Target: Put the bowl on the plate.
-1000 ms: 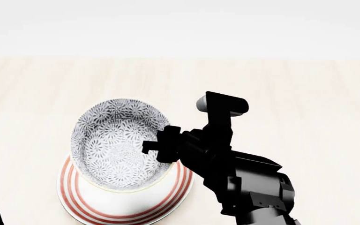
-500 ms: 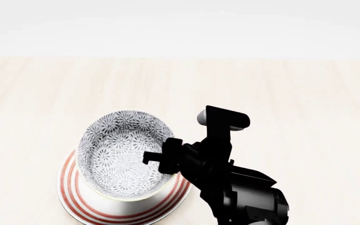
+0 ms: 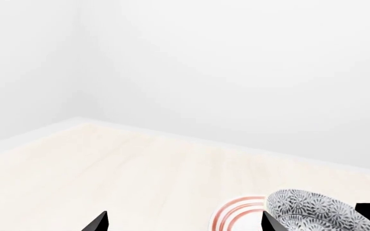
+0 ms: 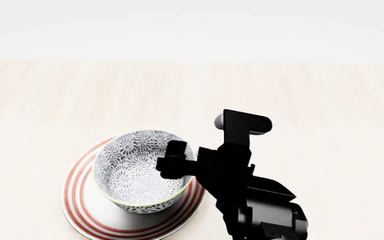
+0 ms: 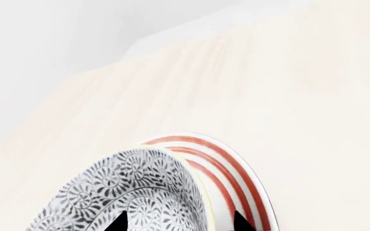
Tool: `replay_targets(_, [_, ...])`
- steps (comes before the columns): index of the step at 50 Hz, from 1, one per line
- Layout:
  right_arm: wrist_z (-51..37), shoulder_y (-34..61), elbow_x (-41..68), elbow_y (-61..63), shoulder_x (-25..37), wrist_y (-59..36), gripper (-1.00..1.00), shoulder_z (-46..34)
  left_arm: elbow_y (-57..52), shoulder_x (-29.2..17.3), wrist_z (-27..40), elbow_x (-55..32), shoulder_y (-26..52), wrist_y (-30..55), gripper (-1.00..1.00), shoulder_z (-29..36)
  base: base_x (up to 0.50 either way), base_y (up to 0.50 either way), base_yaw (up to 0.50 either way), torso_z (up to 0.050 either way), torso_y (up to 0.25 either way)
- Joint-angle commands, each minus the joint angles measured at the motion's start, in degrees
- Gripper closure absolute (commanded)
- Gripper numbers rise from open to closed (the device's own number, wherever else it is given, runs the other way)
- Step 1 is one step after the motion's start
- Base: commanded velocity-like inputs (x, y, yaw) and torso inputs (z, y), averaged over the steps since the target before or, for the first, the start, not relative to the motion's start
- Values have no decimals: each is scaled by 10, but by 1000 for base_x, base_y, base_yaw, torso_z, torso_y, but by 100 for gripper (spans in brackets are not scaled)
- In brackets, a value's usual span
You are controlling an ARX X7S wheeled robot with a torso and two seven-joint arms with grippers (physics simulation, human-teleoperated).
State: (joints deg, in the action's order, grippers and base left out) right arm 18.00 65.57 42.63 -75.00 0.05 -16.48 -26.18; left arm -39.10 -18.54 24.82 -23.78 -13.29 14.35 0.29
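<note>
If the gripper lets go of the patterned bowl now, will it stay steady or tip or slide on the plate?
The bowl looks upright and roughly centred on the plate, so it probably stays put. Its deep, tall shape may tip if nudged at the rim. Both look glazed, so it could slide. The right gripper straddles its rim.

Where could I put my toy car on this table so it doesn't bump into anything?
Lots of bare table lies beyond the plate, toward the far wall, and off to the right of the right pincer. It is crowded near the front left: the bowl sits over the plate, with that pincer at its rim.
</note>
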Motion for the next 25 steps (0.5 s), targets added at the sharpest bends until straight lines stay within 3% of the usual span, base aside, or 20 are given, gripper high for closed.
replay_targets(1, [87,5,80,0,0,181,-100,-45,0,0,1,1,1,-2,-100,7,0,0,0,0,10])
replay_targets(4, [126,8,94,0,0,230,-100,-10,0,-1,1,1,1,-2,-100,8,0,0,0,0,0])
replay_targets(9, [168,9,22,0,5,317,-100,136,1,-1,1,5,3,-4,-100,13,0,0,0,0,0])
replay_targets(15, [216,0,21,10,27,341,-100,223,0,-1,2,12,7,-1,-100,25,0,0,0,0,0])
replay_targets(19, [127,-122,31,272,70,284,-100,213,-1,-1,3,12,15,6,-100,32,0,0,0,0,0])
replay_targets(25, [44,-194,21,432,109,267,-100,211,-8,-4,3,12,21,13,-100,39,0,0,0,0,0])
